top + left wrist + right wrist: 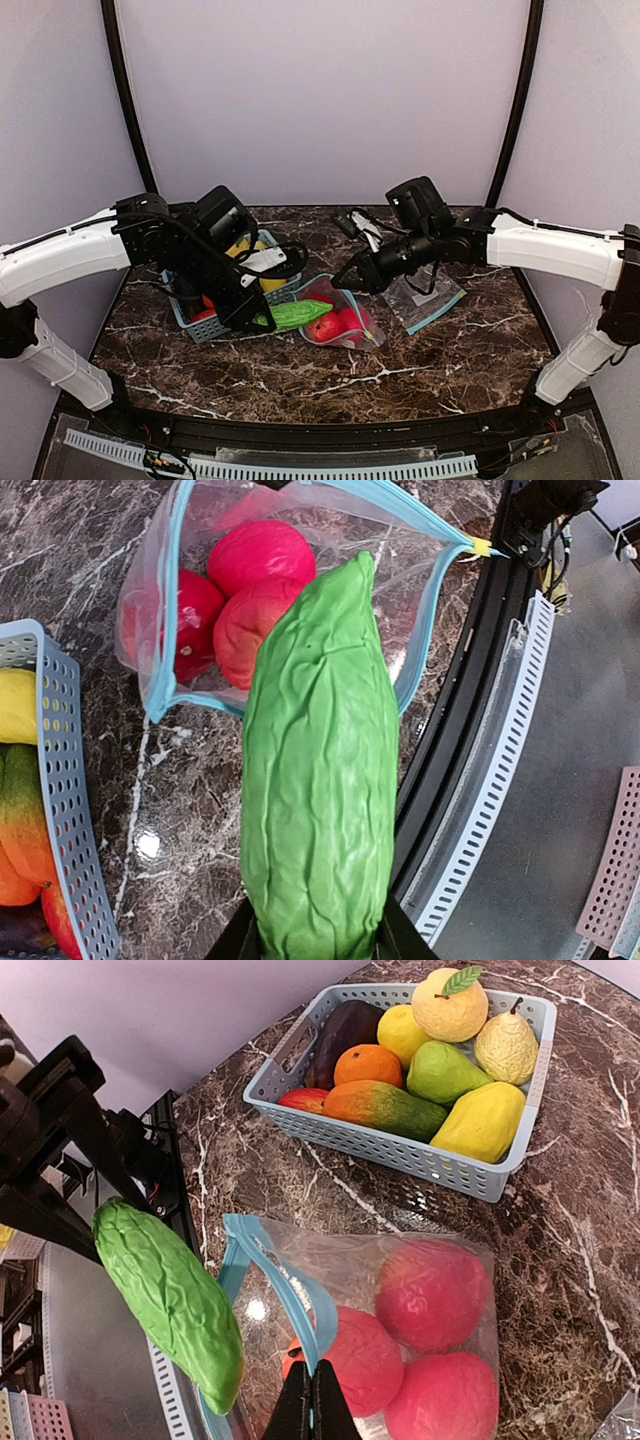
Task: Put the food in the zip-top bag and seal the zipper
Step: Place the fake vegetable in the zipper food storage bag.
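A long green wrinkled vegetable [320, 780] is held by its rear end in my left gripper [318, 942], its tip over the open mouth of the zip-top bag [420, 590]. Three red round fruits [260, 555] lie inside the bag. The light-blue zipper [290, 1300] runs round the mouth, and my right gripper [312, 1400] is shut on its upper strip, holding the mouth lifted. From above, the vegetable [295, 316] lies level between the basket and the bag [318, 290], with the left gripper [258, 318] and right gripper [348, 284] on either side.
A light-blue mesh basket [400, 1145] with several more toy fruits stands to the left of the bag. A second clear bag [425, 300] lies flat at the right under the right arm. The table's black front edge [450, 750] is close by the bag.
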### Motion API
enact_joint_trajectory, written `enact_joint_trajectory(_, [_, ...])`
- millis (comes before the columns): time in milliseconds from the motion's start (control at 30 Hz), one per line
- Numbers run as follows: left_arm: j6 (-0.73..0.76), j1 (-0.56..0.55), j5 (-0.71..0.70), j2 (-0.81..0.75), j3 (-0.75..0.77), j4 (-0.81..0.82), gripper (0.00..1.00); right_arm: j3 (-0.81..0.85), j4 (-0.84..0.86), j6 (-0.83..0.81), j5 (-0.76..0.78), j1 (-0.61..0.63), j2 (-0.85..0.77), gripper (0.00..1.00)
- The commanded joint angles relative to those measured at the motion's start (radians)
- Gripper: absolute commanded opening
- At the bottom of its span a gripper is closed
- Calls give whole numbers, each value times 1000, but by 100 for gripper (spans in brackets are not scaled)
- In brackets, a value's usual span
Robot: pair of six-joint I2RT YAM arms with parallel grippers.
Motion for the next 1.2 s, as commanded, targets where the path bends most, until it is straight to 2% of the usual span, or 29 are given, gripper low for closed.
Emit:
enact_joint_trajectory(0, [33, -9, -70, 49, 82, -111, 24, 17, -22, -48, -29, 15, 8, 0])
enact_joint_trajectory(333, [60, -23, -117, 166, 202, -191, 24, 56, -16, -28, -32, 67, 61, 0])
enact_joint_trajectory(867, [125, -81, -151, 271, 244, -189, 30, 48, 66, 19, -99, 116, 124, 0])
enact_joint_trajectory(1167, [146, -83, -209, 280, 230, -118, 42, 6, 146, 66, -144, 115, 122, 0])
